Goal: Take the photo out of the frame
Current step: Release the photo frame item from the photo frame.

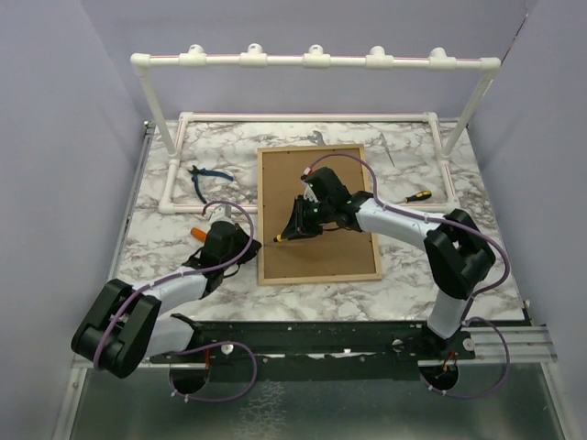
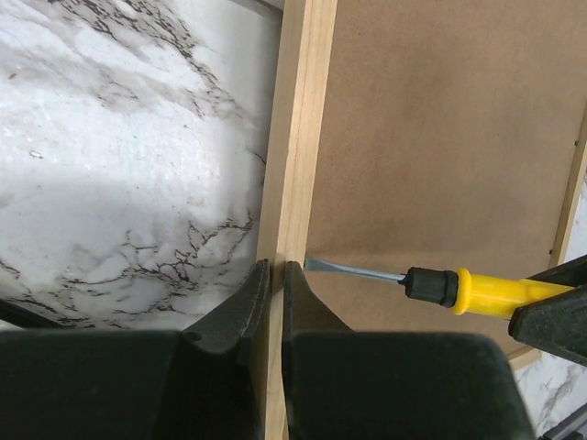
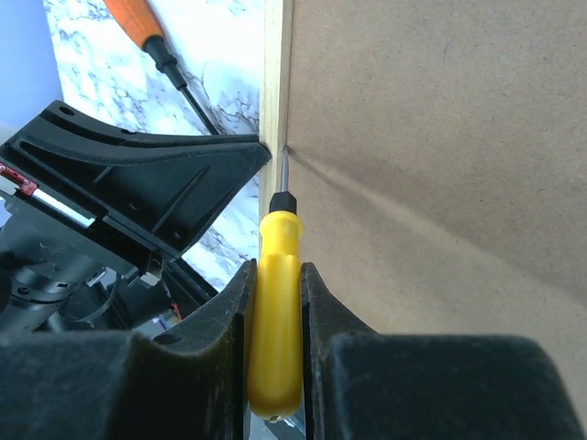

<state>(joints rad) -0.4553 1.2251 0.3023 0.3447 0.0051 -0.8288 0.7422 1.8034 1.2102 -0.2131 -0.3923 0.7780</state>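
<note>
A: Right hand (image 3: 277,284)?
B: Clamped on yellow-handled screwdriver (image 3: 275,229). Shaft lies across fibreboard back (image 3: 440,137), tip at seam against the frame (image 3: 275,73), left rail.
A: Left hand (image 2: 276,275)?
B: Shut against that rail, just beside tip. Frame lies back-up on counter (image 1: 321,298); photo hidden underneath.

The left arm (image 1: 160,295) lies low, reaching from its base at the near left forward and to the right, and the left end effector (image 2: 277,275) has its two dark fingers (image 2: 240,312) drawn together, their tips against the light-wood rail of the frame (image 2: 295,137). The right arm (image 1: 404,220) rises from its base, bends at the elbow and stretches leftward with the wrist tipped down. The right end effector (image 3: 277,275) is clamped on the yellow handle of a screwdriver (image 3: 275,238), one jaw pressed to each side of it
</note>
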